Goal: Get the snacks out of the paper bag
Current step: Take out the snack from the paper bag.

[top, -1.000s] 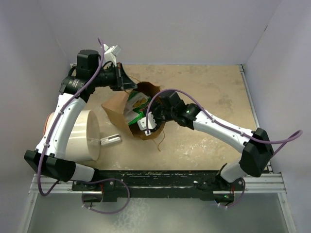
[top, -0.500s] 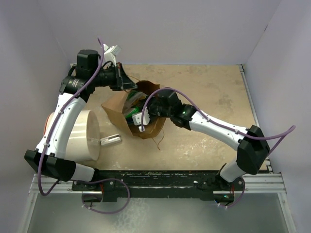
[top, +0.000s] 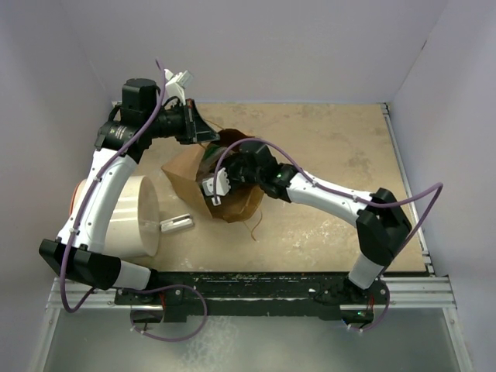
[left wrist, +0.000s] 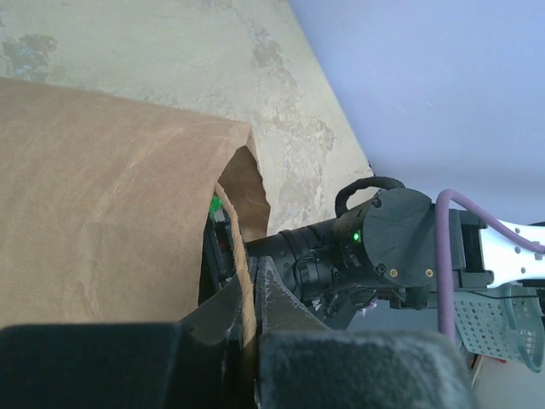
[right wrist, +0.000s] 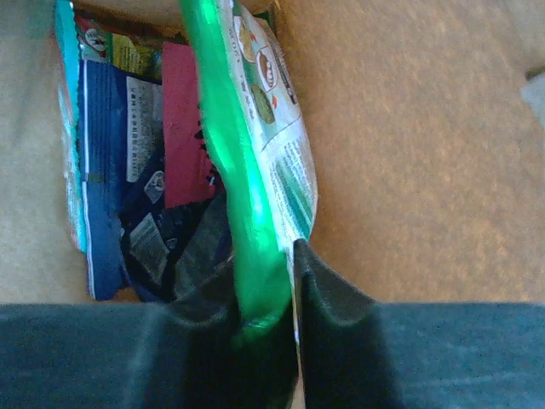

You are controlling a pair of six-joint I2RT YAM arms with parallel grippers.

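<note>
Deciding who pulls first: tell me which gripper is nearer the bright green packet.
Right. The right gripper is inside the paper bag, pinching the bright green packet by its edge. The left gripper only clamps the bag's handle, outside it.

Soft, even light filled the overhead view, leaving only faint shadows on the table (top: 333, 139). Inside the paper bag (right wrist: 409, 153) it was dimmer and warm-toned; the green packet (right wrist: 247, 170) glowed brightly, while the right gripper (right wrist: 266, 290) at the bottom edge was dark and blurred.
</note>
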